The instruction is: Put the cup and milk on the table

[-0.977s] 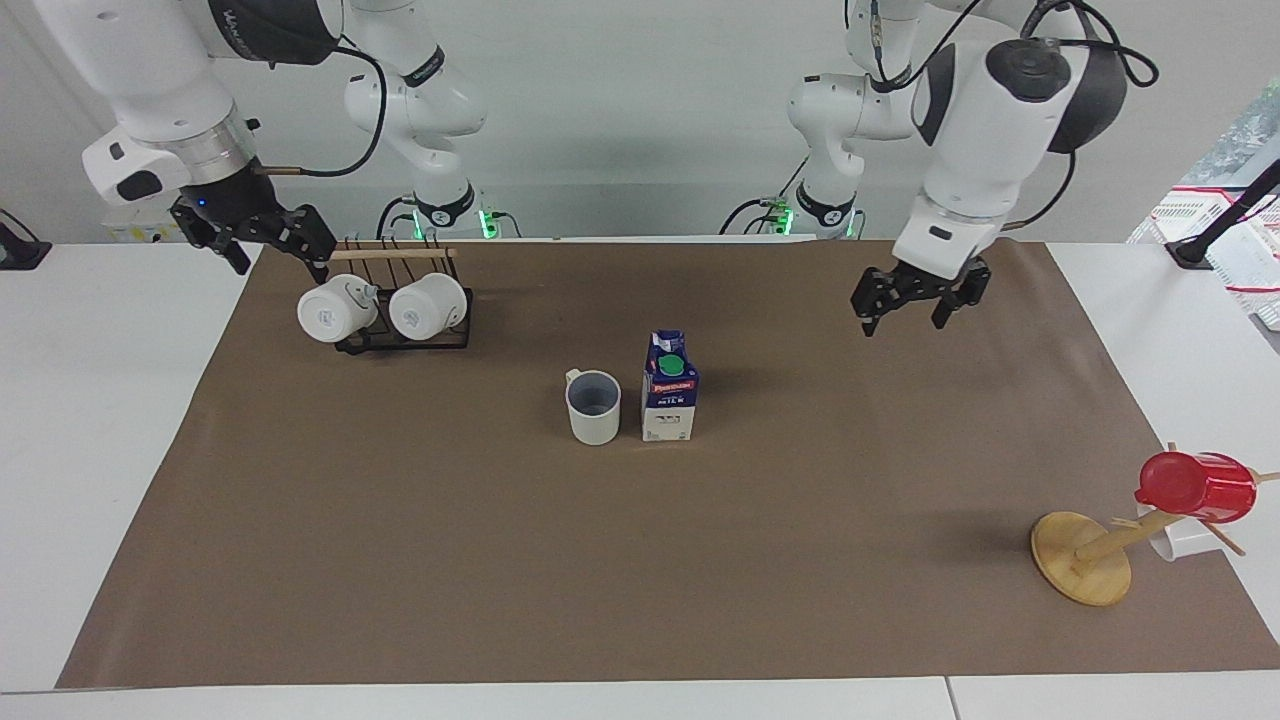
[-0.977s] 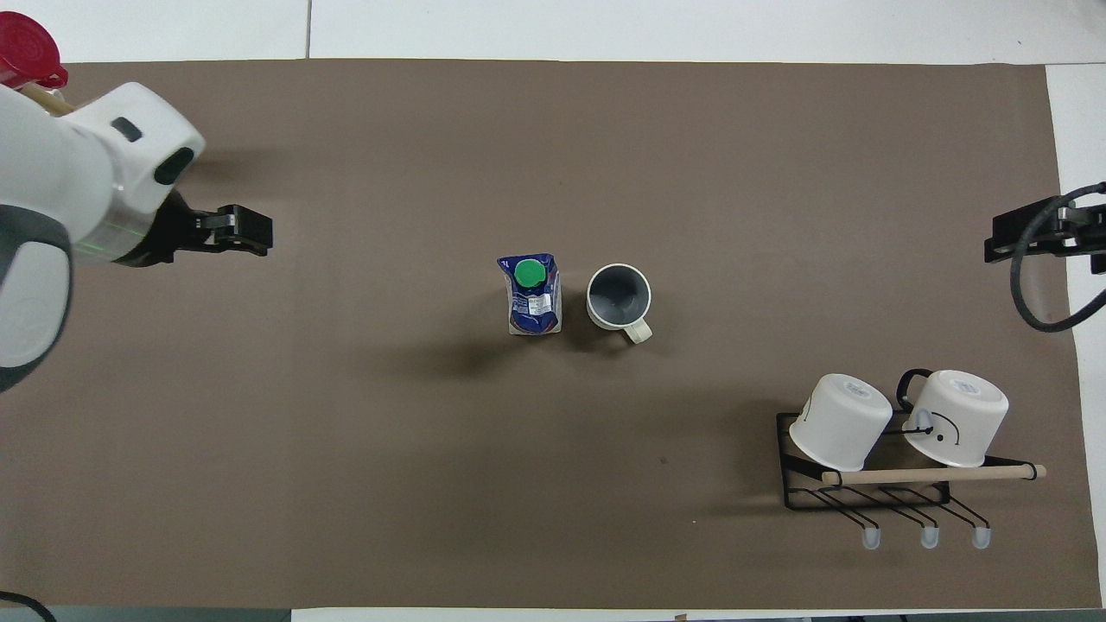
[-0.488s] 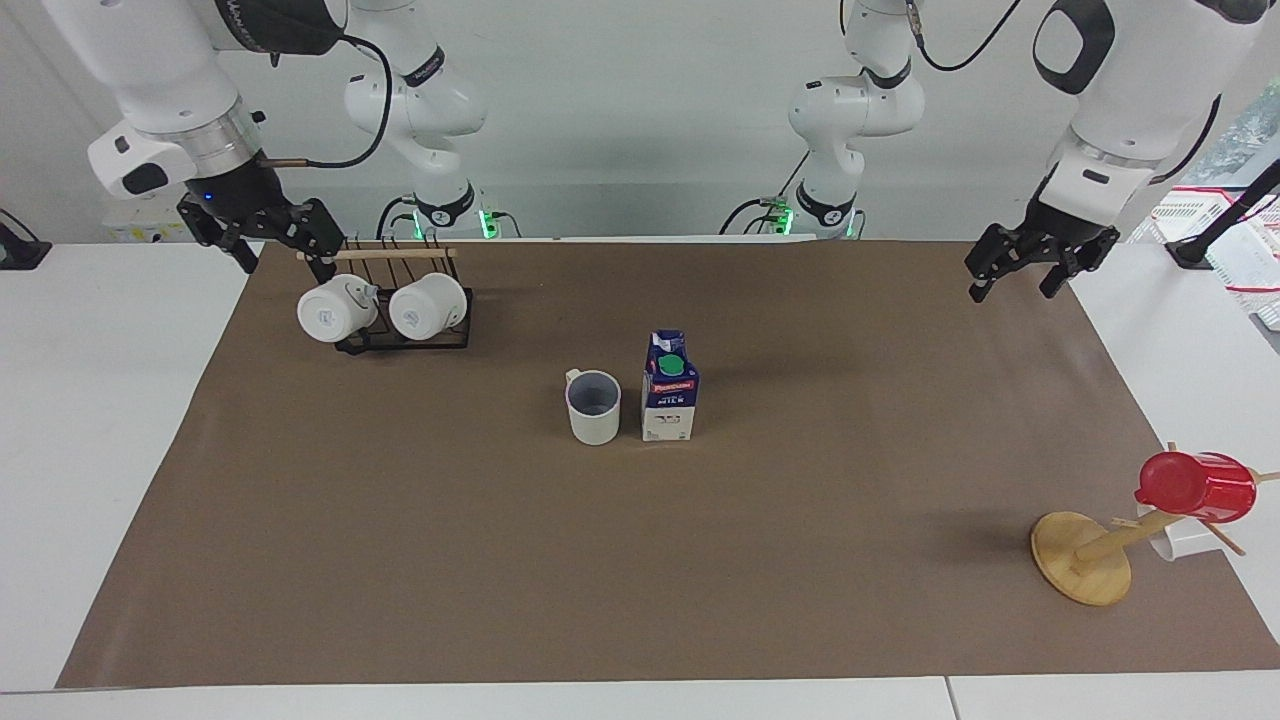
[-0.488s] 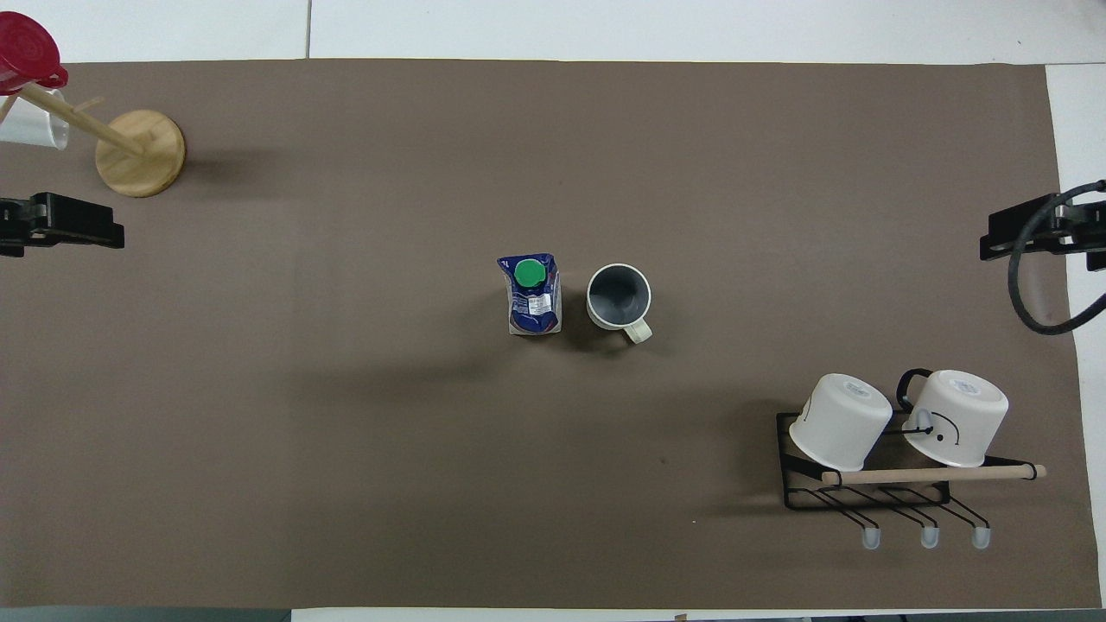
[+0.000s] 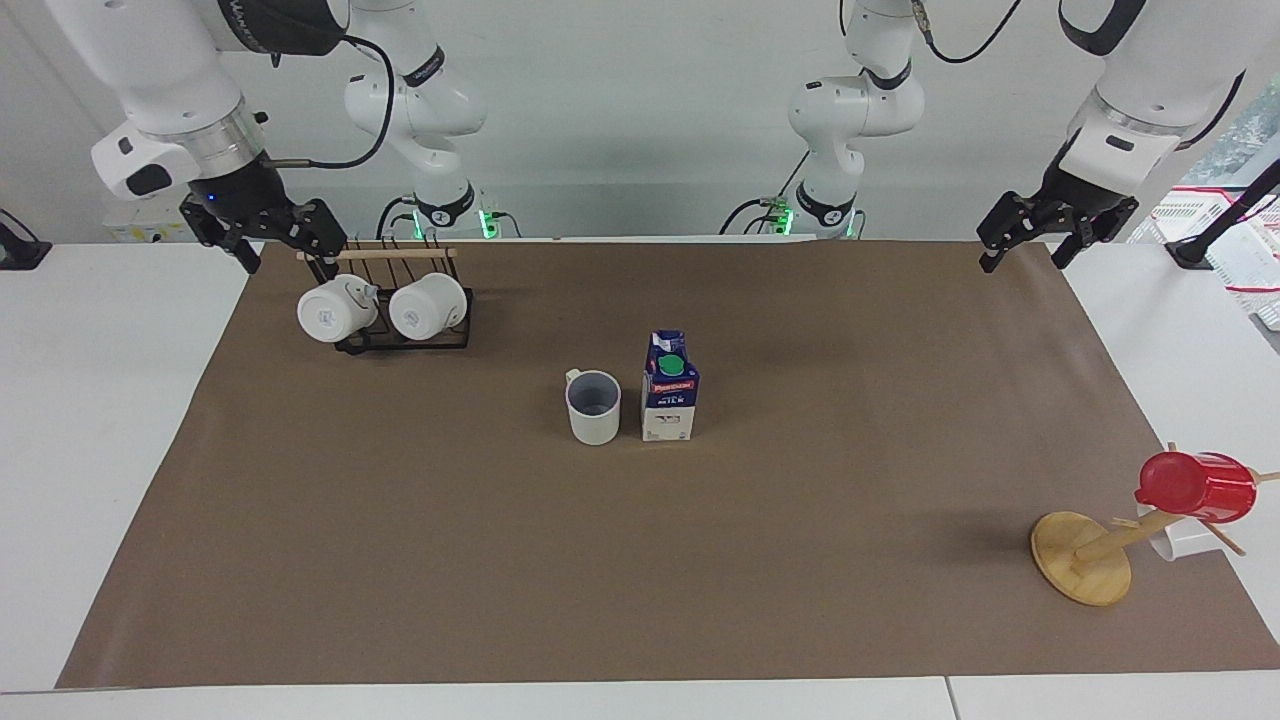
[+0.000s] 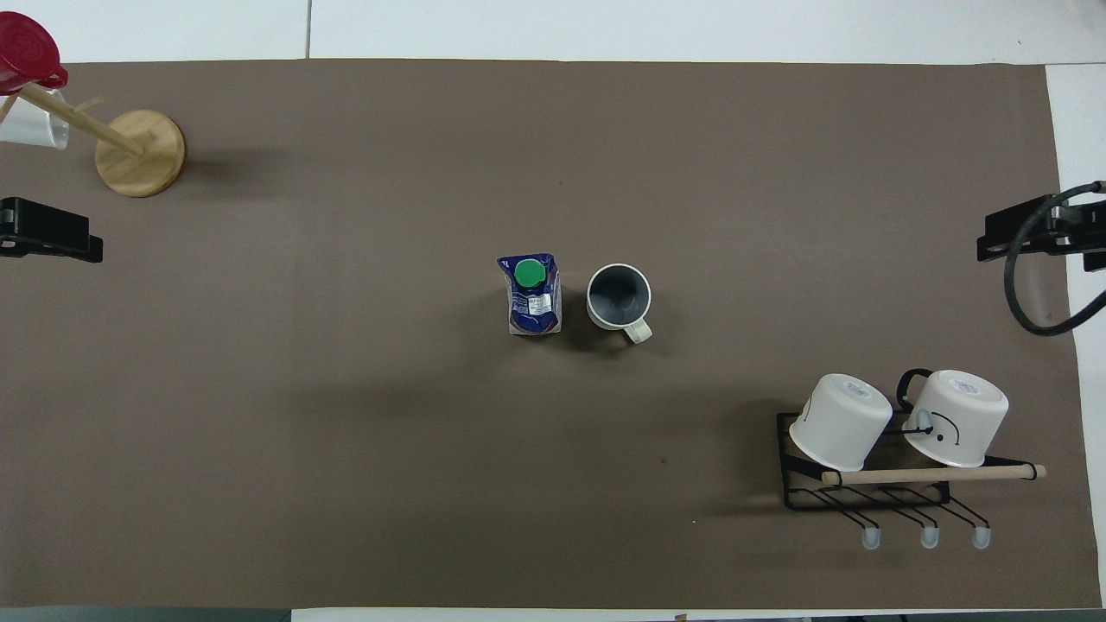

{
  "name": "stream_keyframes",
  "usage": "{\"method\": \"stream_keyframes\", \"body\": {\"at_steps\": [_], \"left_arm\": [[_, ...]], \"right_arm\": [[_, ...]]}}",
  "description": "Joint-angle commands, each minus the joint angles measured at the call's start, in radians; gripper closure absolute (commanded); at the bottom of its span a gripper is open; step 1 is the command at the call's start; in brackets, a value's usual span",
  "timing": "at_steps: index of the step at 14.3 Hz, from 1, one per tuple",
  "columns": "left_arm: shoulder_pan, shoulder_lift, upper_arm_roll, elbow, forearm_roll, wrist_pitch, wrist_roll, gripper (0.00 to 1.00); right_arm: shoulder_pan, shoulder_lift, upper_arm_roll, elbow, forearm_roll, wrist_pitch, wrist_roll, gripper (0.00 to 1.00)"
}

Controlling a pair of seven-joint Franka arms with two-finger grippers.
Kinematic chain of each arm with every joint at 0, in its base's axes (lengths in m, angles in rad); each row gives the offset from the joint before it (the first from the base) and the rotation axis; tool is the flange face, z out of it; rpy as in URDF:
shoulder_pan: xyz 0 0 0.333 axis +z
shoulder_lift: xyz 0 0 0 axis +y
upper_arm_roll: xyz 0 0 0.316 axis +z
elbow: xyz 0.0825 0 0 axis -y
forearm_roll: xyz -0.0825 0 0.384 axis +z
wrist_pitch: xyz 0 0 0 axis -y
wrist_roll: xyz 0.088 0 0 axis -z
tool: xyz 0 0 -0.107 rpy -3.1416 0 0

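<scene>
Brown paper covers the desk (image 5: 150, 400), and in the facing view the cup (image 5: 593, 407) and the milk (image 5: 669, 401) stand upright side by side at its middle, just apart, nothing touching either of them. What changes is the left hand (image 5: 1032, 240): a second ago it hung high over the paper some way from the carton, and now it is up and away over the paper's edge at its own arm's end, fingers spread and empty. The right hand (image 5: 283, 248) barely shifts — it hovers by the black rack (image 5: 405, 335) that carries two white mugs (image 5: 337, 309), jaws wide, holding nothing. Toward the left arm's end, the wooden mug tree (image 5: 1085, 555) carries the red cup (image 5: 1195, 487), untouched.

Over to the overhead view: the left hand (image 6: 47, 240) shows only as a black tip at the frame's edge, where a second ago the whole wrist covered the mug tree (image 6: 138, 153), now in plain sight. The right hand (image 6: 1024, 238) sits as a tip over the paper's edge, same as before. The milk (image 6: 531, 294) and the cup (image 6: 619, 298) have not budged, the cup's handle turned toward the robots.

Reading it — the left arm is pulling clear with both things set down, so the placing looks done and this is the retreat.
</scene>
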Motion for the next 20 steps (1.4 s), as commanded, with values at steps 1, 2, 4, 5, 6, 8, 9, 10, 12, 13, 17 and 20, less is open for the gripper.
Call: {"method": "stream_keyframes", "body": {"at_steps": [1, 2, 4, 5, 6, 8, 9, 10, 12, 13, 17, 20], "left_arm": [[0.014, -0.002, -0.002, 0.002, -0.018, -0.023, 0.024, 0.00], [0.014, -0.002, -0.002, 0.000, -0.018, -0.022, 0.027, 0.00], [0.009, -0.007, -0.004, -0.012, -0.018, -0.010, 0.028, 0.00], [0.006, -0.014, -0.004, -0.024, -0.018, 0.001, 0.034, 0.00], [0.004, -0.013, -0.004, -0.026, -0.018, 0.010, 0.034, 0.00], [0.003, -0.013, -0.004, -0.025, -0.018, 0.012, 0.036, 0.00], [0.000, -0.013, -0.005, -0.026, -0.018, 0.013, 0.037, 0.00], [0.000, -0.013, -0.007, -0.026, -0.018, 0.012, 0.036, 0.00], [0.001, -0.013, -0.005, -0.025, -0.018, 0.012, 0.036, 0.00], [0.001, -0.016, -0.005, -0.025, -0.018, 0.006, 0.028, 0.00], [0.007, -0.028, -0.005, -0.025, -0.018, -0.002, 0.028, 0.00], [0.009, -0.028, -0.005, -0.025, -0.018, -0.002, 0.028, 0.00]], "right_arm": [[-0.007, -0.012, 0.005, -0.013, 0.009, -0.006, -0.013, 0.00], [-0.005, -0.013, 0.005, -0.013, 0.009, -0.008, -0.012, 0.00], [-0.007, -0.013, 0.005, -0.013, 0.009, -0.008, -0.013, 0.00], [-0.007, -0.013, 0.005, -0.013, 0.009, -0.008, -0.012, 0.00], [-0.007, -0.013, 0.005, -0.013, 0.009, -0.009, -0.012, 0.00], [-0.007, -0.013, 0.005, -0.011, 0.009, -0.012, -0.012, 0.00], [-0.007, -0.012, 0.005, -0.011, 0.009, -0.006, -0.012, 0.00], [-0.005, -0.012, 0.005, -0.011, 0.009, -0.002, -0.012, 0.00], [-0.005, -0.013, 0.004, -0.011, 0.008, -0.006, -0.012, 0.00], [-0.007, -0.012, 0.004, -0.011, 0.008, -0.008, -0.013, 0.00], [-0.005, -0.010, 0.004, -0.007, 0.008, -0.006, -0.018, 0.00], [0.024, -0.005, -0.019, 0.002, 0.009, -0.026, -0.018, 0.00]]}}
